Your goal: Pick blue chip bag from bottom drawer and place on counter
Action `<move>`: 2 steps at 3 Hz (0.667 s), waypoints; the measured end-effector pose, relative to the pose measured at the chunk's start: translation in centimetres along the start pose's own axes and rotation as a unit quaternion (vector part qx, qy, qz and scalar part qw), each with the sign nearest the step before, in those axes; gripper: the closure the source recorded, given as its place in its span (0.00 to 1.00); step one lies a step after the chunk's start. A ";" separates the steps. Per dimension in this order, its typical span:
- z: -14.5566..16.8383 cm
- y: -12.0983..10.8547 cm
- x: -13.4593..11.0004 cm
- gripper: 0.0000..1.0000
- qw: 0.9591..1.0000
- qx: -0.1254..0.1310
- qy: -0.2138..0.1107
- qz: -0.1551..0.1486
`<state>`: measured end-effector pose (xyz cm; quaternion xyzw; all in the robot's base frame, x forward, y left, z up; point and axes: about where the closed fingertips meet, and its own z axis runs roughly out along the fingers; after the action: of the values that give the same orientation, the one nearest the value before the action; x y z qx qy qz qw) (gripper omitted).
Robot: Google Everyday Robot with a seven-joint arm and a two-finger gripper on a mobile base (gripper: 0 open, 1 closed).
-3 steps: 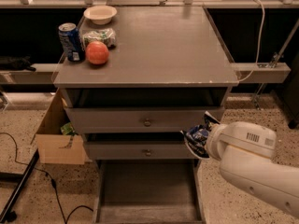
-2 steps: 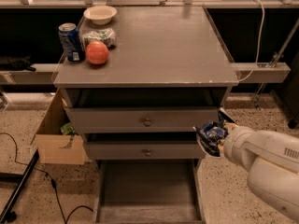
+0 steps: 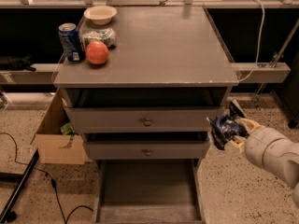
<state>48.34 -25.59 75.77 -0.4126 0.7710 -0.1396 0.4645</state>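
Note:
My gripper (image 3: 229, 129) is at the right of the cabinet, level with the middle drawer, and is shut on the blue chip bag (image 3: 223, 127). The bag is crinkled and dark blue and hangs in the air beside the drawer fronts. The bottom drawer (image 3: 147, 185) is pulled out below, its grey floor bare. The counter (image 3: 159, 41) is the flat grey top above and left of the gripper.
On the counter's back left stand a blue soda can (image 3: 70, 41), a red apple (image 3: 96, 53), a greenish-white packet (image 3: 99, 35) and a white bowl (image 3: 100, 14). A cardboard box (image 3: 53, 134) sits on the floor left of the cabinet. A rail (image 3: 261, 71) runs to the right.
The gripper with the chip bag has moved right and slightly up, away from the drawer fronts. The camera view has not shifted.

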 end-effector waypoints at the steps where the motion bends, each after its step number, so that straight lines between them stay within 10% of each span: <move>1: 0.6 0.6 -0.2 1.00 0.998 -0.022 -0.060 0.029; 2: 0.9 1.7 -1.4 1.00 0.988 -0.050 -0.136 0.056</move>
<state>48.57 -23.28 75.11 -0.4064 0.7288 -0.0168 0.5508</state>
